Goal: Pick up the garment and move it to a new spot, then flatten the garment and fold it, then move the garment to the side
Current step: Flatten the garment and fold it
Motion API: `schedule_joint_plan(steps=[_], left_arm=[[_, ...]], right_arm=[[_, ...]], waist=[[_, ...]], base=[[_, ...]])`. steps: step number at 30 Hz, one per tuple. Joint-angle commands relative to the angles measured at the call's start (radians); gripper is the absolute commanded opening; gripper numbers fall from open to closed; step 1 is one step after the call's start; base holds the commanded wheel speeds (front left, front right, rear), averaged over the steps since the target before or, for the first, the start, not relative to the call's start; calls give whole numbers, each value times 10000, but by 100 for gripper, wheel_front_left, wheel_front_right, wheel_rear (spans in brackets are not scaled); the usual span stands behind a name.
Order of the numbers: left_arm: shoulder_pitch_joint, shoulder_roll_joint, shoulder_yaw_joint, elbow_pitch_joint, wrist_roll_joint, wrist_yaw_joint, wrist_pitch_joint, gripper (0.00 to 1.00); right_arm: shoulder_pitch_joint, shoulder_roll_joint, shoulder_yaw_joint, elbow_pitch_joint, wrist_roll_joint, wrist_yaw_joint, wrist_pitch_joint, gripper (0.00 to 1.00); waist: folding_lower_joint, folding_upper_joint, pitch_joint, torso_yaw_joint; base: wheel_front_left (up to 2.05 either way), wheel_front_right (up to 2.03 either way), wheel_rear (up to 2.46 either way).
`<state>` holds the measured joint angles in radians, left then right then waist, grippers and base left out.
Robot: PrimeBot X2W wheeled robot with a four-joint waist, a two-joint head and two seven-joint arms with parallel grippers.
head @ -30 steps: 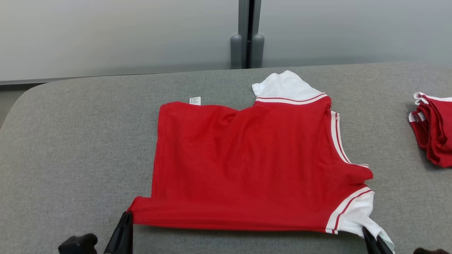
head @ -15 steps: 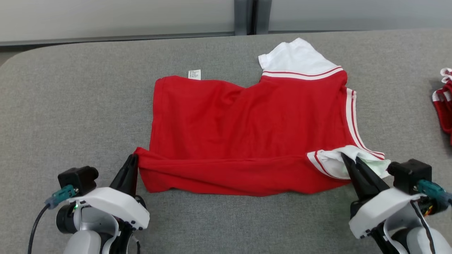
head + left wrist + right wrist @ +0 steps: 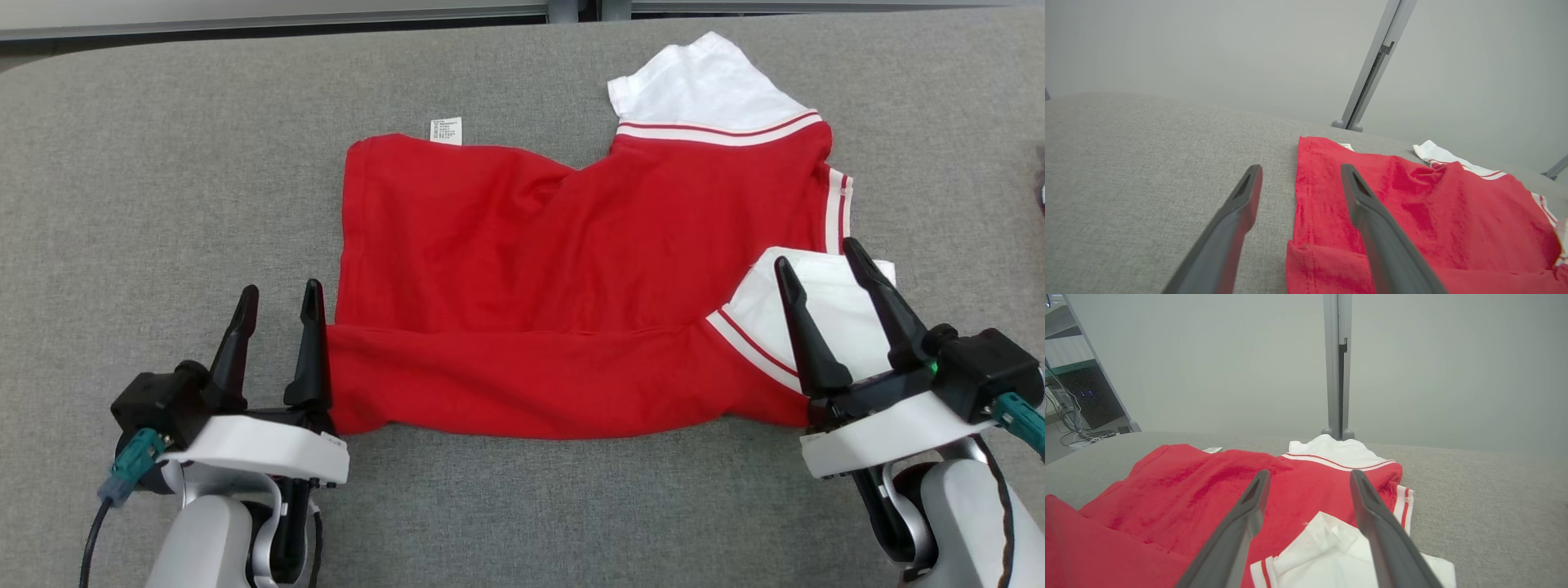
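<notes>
Across the grey fabric desk [image 3: 147,163], the limp, light red-and-white cotton shirt [image 3: 555,261] likely wants pinching at its seven and four o'clock corners; left end effector [image 3: 280,292] and right end effector [image 3: 816,255] gape wide, empty.

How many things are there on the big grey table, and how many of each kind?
Spread-out red shirt: 1
Folded red clothing pile: 1
Robot grippers: 2, the left gripper and the right gripper, both open
Grey table: 1
Total: 5
</notes>
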<state>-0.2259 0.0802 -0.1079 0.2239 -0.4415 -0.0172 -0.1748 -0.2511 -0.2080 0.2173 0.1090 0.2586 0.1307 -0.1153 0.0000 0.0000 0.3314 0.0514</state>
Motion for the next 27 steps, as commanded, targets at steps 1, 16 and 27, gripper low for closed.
schedule_joint_plan(steps=[1, 16, 27], left_arm=[[177, 44, 18, -147, 215, 122, -275, 100], [2473, 247, 70, -1816, 1739, 715, -902, 100], [2956, 257, -135, -1688, 1736, 735, -831, 100]], right_arm=[[-26, -32, -48, -113, -67, 0, -272, 100], [3090, 479, -1008, -1838, -177, 0, -213, 100], [3662, 575, -1102, -2117, -113, 0, 53, 100]], waist=[[0, 0, -66, -5], [0, 0, -1408, -124], [0, 0, -1660, -148]], base=[[0, 0, 0], [0, 0, 0], [0, 0, 0]])
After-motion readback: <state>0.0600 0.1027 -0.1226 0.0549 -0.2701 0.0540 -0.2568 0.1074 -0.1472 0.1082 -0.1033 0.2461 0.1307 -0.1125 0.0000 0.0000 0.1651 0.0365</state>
